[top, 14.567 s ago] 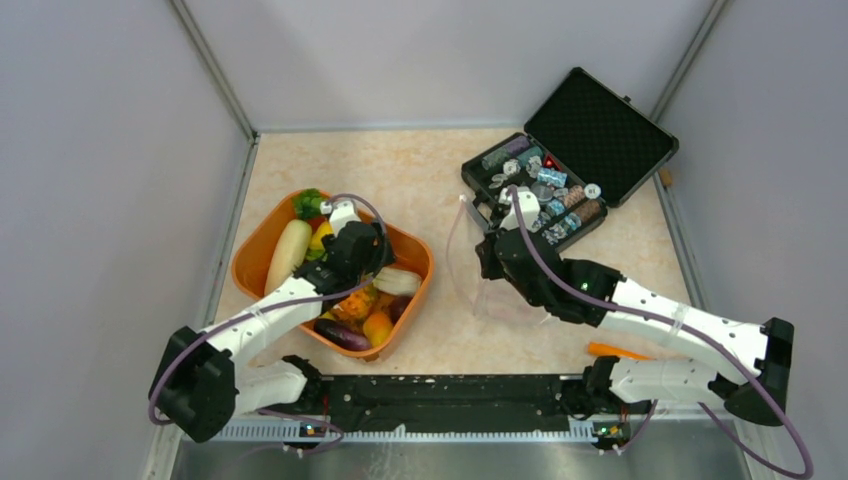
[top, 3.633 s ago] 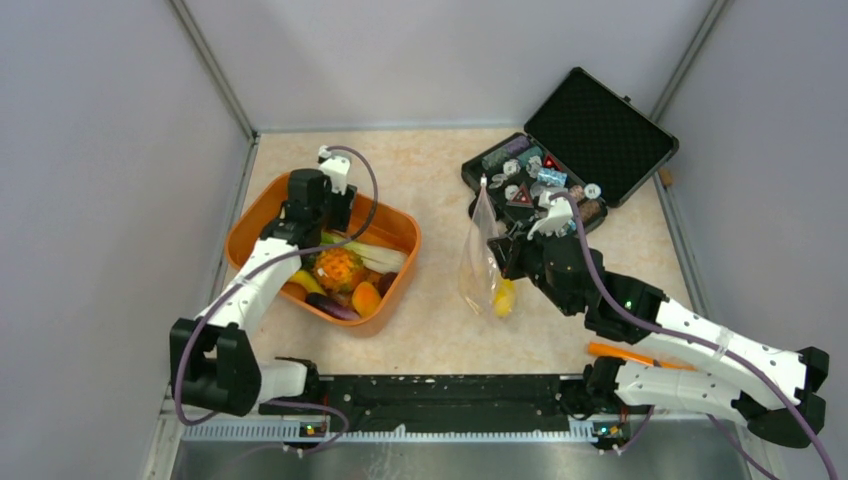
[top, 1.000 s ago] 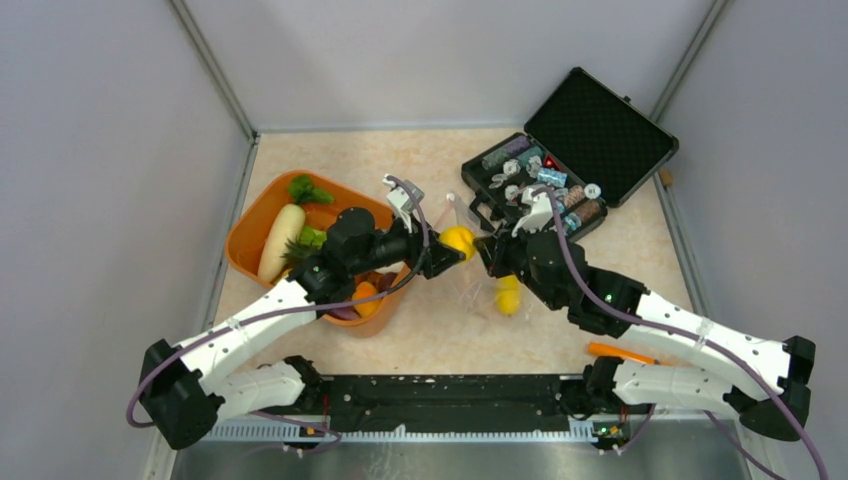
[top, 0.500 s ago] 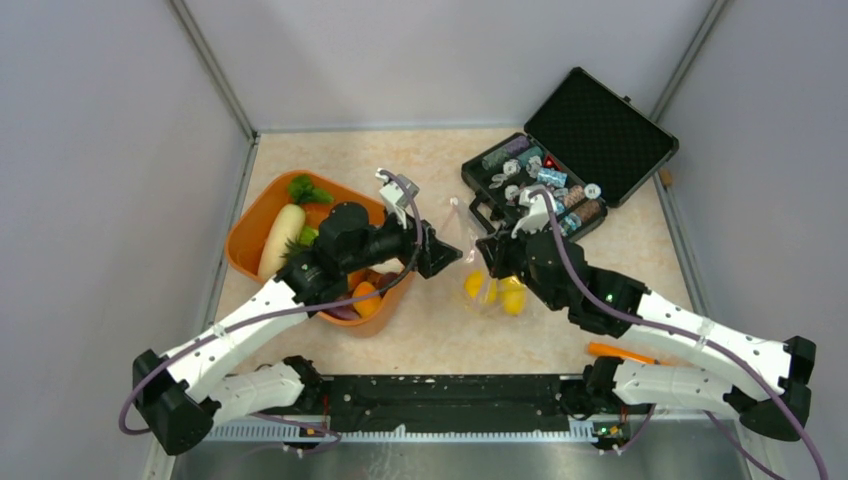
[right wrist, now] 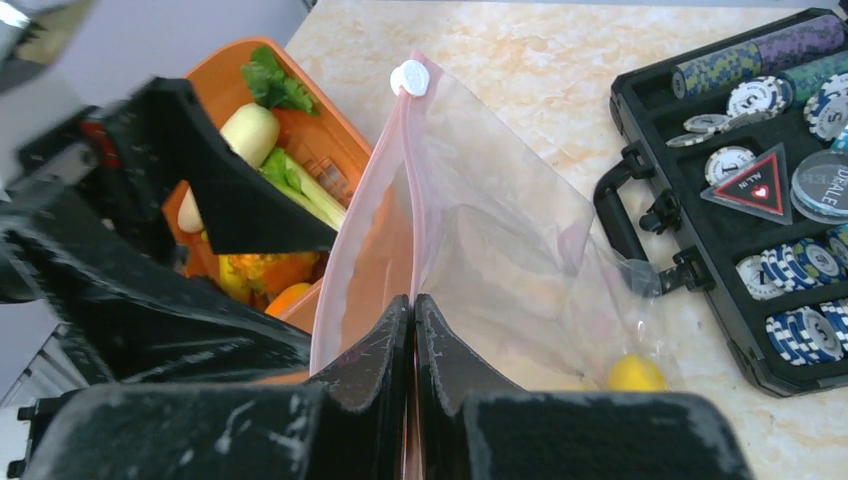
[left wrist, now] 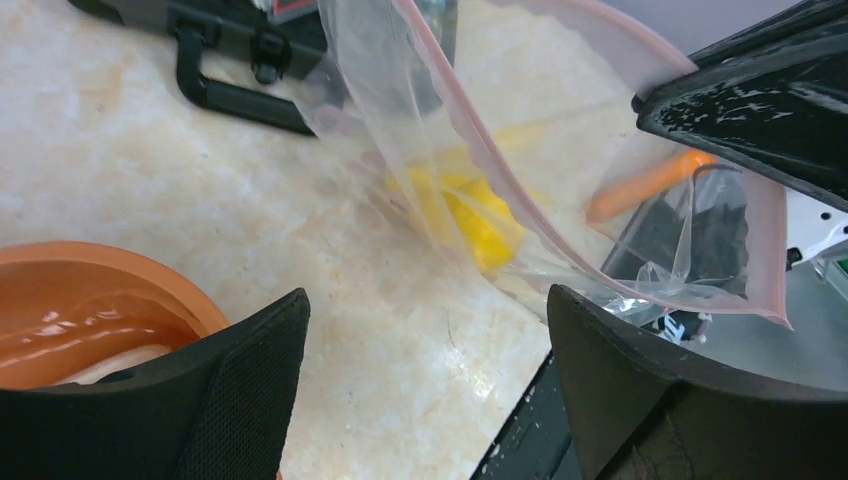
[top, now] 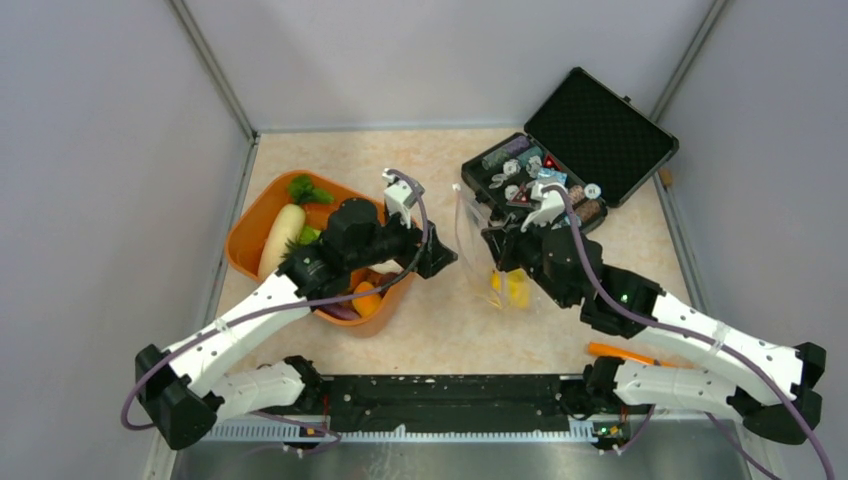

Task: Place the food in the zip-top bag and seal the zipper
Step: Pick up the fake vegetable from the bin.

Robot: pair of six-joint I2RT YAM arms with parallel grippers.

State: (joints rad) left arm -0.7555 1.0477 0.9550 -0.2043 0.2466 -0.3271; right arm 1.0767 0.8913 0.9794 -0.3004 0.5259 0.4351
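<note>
The clear zip-top bag (top: 474,238) hangs upright between the arms, mouth open toward the left. My right gripper (right wrist: 413,305) is shut on the bag's rim beside the pink zipper (right wrist: 372,195); in the top view this right gripper (top: 494,248) is at the bag's upper edge. Two yellow lemons (top: 510,288) lie in the bag's bottom, and one lemon (left wrist: 472,212) shows through the plastic. My left gripper (top: 442,259) stands open and empty just left of the bag's mouth. The rest of the food, a white radish (top: 282,238), a leafy green (top: 305,188) and orange pieces, lies in the orange tub (top: 248,222).
An open black case (top: 585,140) of chips and trinkets stands right behind the bag. An orange stick-like object (top: 620,351) lies near the front right edge. Grey walls close in on three sides. The left arm reaches across the tub's right rim.
One second ago my left gripper held a lemon at the bag's mouth. It has let go, the lemon has dropped to the bag's bottom, and the right gripper has raised the bag slightly.
</note>
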